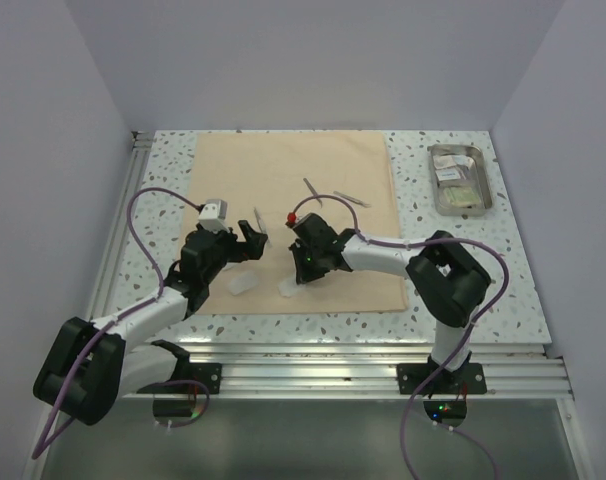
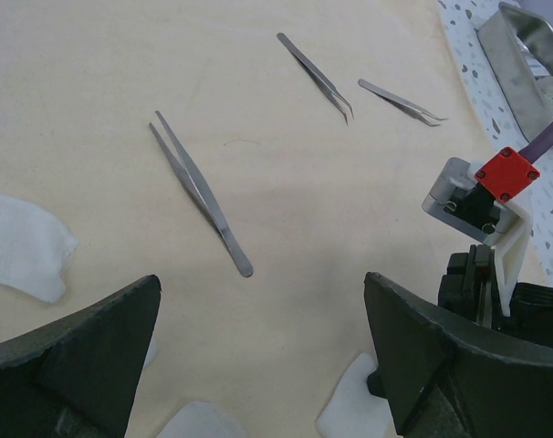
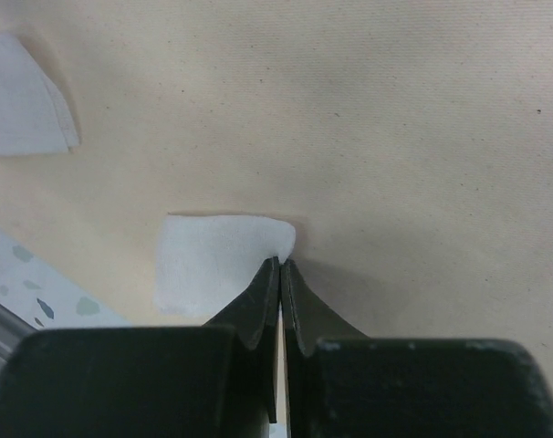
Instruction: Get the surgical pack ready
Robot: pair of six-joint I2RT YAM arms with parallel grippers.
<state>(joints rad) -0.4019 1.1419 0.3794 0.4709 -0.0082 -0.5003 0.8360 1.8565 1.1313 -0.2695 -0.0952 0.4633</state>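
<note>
Surgical pack loading: right end effector closed flat at the edge of a small white square pad, left end effector wide open, empty; next probably a gentle lift

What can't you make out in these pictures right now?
Sachets in the tray: too small, top view.
Tray: cut off by frame edge, left wrist view.
Whether the shut right gripper pinches the white pad: its fingertips cover the corner, right wrist view.
</note>
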